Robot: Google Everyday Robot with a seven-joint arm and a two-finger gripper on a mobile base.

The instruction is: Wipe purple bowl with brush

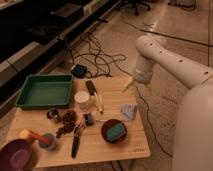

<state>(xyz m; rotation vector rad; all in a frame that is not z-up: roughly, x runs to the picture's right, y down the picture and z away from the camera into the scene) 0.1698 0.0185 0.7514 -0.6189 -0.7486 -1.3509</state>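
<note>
The purple bowl (17, 156) sits at the table's near left corner, dark maroon outside and violet inside, partly cut off by the frame edge. The slim black brush (76, 140) lies on the wooden table (112, 152) right of the bowl, its handle pointing toward the near edge. My gripper (128, 86) hangs at the end of the white arm (165, 60) over the table's far right edge. It is far from both brush and bowl and holds nothing that I can see.
A green tray (45, 91) stands at the far left. There are also a white cup (82, 100), a black bar (91, 87), a reddish-brown bowl (114, 131) holding a teal sponge, a grey-blue cloth (128, 111), and a small cup with a red-handled tool (46, 141). Cables (95, 55) lie on the floor behind.
</note>
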